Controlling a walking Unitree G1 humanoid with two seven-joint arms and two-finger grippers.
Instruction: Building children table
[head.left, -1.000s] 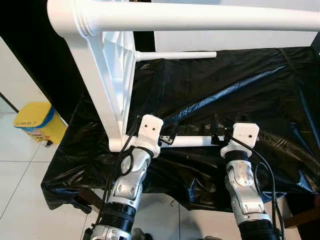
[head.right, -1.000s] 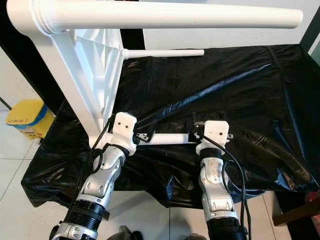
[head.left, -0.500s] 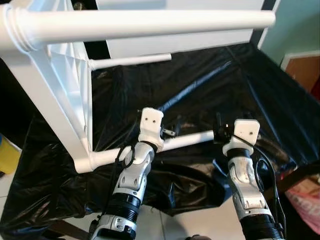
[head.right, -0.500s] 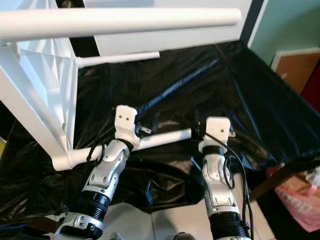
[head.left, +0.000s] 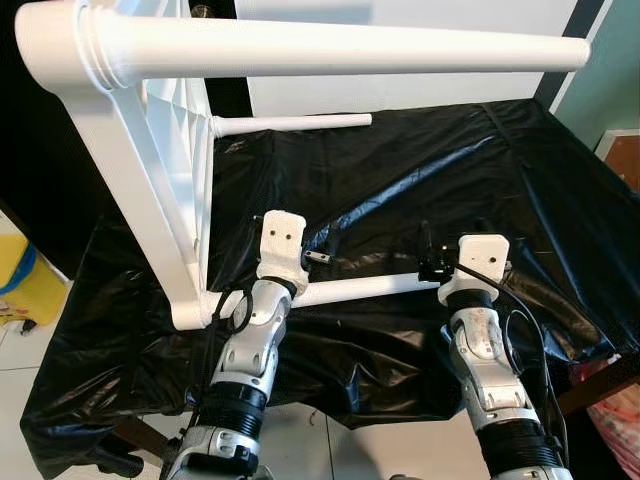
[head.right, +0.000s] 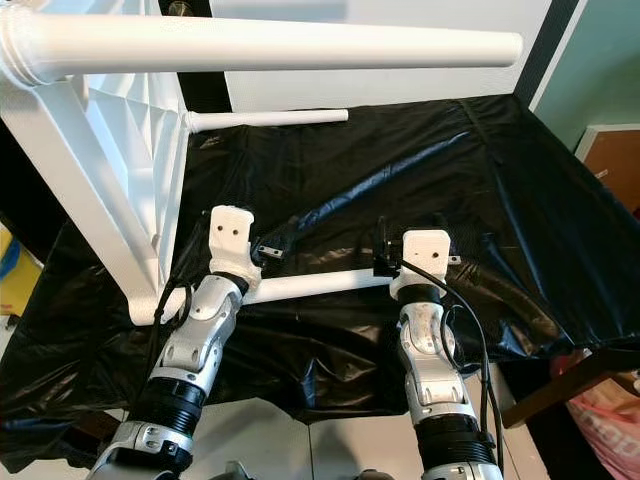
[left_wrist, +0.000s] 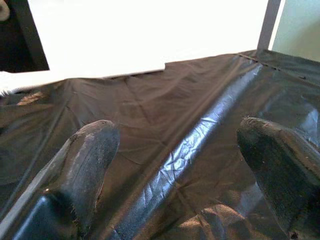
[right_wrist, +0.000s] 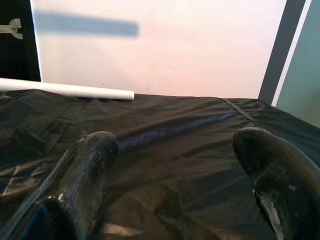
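Note:
A white children's table (head.left: 150, 170) lies tipped on its side on a black plastic sheet (head.left: 450, 190), ribbed underside facing right. One leg (head.left: 350, 55) sticks out high across the top, and a thinner one (head.left: 290, 124) shows further back. The lowest leg (head.left: 350, 292) runs just above the sheet from my left wrist (head.left: 283, 240) to my right wrist (head.left: 482, 262); whether it rests on them I cannot tell. My left gripper (left_wrist: 175, 150) is open with only sheet between its fingers (left_wrist: 87, 160). The right gripper (right_wrist: 172, 155) is likewise open and holds nothing.
A white board (head.left: 400, 90) leans behind the covered surface. A yellow bin (head.left: 20, 285) stands on the tiled floor at the left. At the right are a brown piece of furniture (head.left: 625, 155) and a pink bag (head.left: 615, 420). The sheet's front edge hangs near my forearms.
The whole picture swung left, then partly back, so the camera moved. Both wrists stay at the lowest leg, and both grippers remain open.

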